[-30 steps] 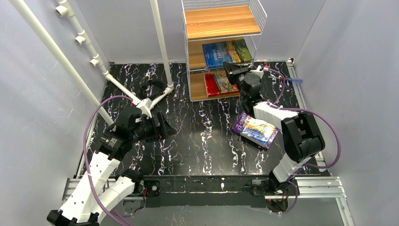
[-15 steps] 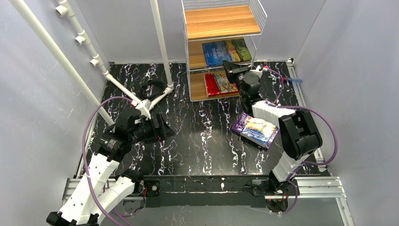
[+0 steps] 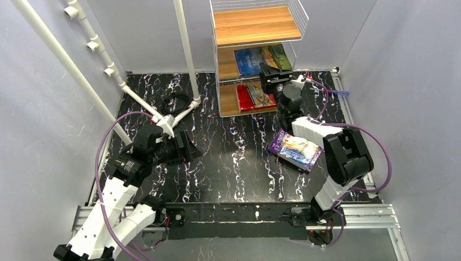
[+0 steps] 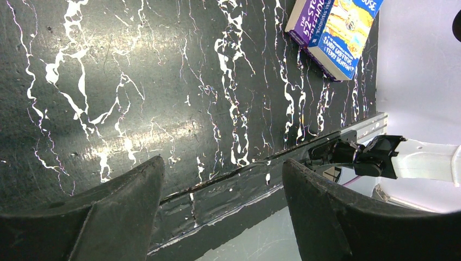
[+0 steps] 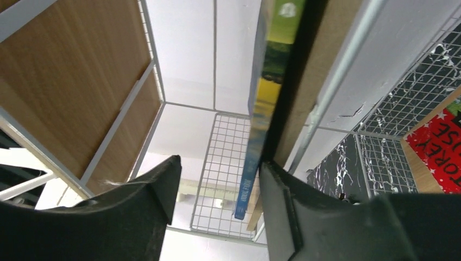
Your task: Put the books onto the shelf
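From above, places the right gripper [image 3: 270, 73] at the front edge of the shelf [image 3: 255, 24], level with the middle board and just beside the blue landscape book [image 3: 262, 58] lying flat there. Cannot read the jaws from that height. From the right wrist, settles it: fingers [image 5: 125, 217] spread, the blue landscape book edge-on between them, close against one finger and well clear of the other, clamped on nothing. Catches there too a corner of the red book [image 5: 441, 155] on the bottom board, past wire mesh. From the left wrist, shows the left gripper [image 4: 223, 185] gaping over the marbled table [image 4: 108, 81], holding nothing, with the purple book [image 4: 332, 30] well apart toward the right side; gives no sight of the shelf.

Faces the right gripper into the slot between the top and middle boards, wire frame close alongside. Leaves a broad stretch of table between the two arms. Sets the white pipe frame [image 3: 183, 43] and a coil of black cable [image 3: 175, 101] at the far left, near the left gripper but apart from it. Puts the purple book flat on the table just beside the right arm [image 3: 348, 157], one corner hidden by the forearm in the top view.

Stretches the right arm forward from its near-right base, elbow raised, forearm running toward the shelf, wrist rolled so the boards stand upright in its camera. Folds the left arm [image 3: 117, 190] at the elbow, gripper well above the table, pointing toward the table's middle.
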Motion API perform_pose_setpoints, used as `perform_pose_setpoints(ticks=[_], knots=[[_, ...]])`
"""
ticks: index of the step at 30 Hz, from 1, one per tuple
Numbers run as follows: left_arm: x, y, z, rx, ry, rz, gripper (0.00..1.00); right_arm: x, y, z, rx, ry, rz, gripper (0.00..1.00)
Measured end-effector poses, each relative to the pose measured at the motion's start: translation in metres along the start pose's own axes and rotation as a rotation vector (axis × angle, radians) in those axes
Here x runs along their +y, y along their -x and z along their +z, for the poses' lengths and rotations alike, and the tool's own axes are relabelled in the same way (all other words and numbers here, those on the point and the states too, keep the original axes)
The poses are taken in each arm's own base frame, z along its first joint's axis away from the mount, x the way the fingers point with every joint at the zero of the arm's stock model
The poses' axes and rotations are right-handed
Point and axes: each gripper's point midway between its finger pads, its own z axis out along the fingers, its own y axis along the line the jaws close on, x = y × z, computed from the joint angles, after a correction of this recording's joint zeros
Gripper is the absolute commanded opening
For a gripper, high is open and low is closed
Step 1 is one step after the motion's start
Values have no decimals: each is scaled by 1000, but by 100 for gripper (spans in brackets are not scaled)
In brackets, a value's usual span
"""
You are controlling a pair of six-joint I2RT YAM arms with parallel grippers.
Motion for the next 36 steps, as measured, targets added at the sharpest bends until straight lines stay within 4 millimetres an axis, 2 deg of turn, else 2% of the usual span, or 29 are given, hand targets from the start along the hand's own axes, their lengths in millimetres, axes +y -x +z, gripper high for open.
perform_pose_setpoints(ticks=[5, 6, 7, 18, 22, 25, 29, 33, 36], knots=[[0, 0, 0, 0, 0, 0, 77, 11, 3, -4, -8, 21, 12, 89], [0, 0, 0, 0, 0, 0, 77, 13, 3, -5, -9, 24, 13, 97], [0, 0, 0, 0, 0, 0, 77, 15, 4, -7, -10, 22, 14, 98], [-1, 1, 1, 0, -3, -1, 77, -22, 7, -23, -10, -132, -22, 99], [-3, 3, 1, -7, -11, -1, 77, -30, 5, -38, 20, -162, -32, 99], [-4, 3, 1, -9, -18, -3, 77, -26, 6, -55, 40, -176, -69, 99], [-7, 4, 2, -11, -32, -5, 77, -4, 11, -78, 70, -165, -177, 99], [-8, 5, 2, -13, -35, -3, 77, 1, 30, -106, 75, -253, -404, 99], [-8, 4, 3, -4, -36, -3, 77, -12, 60, -131, 40, -383, -584, 99]])
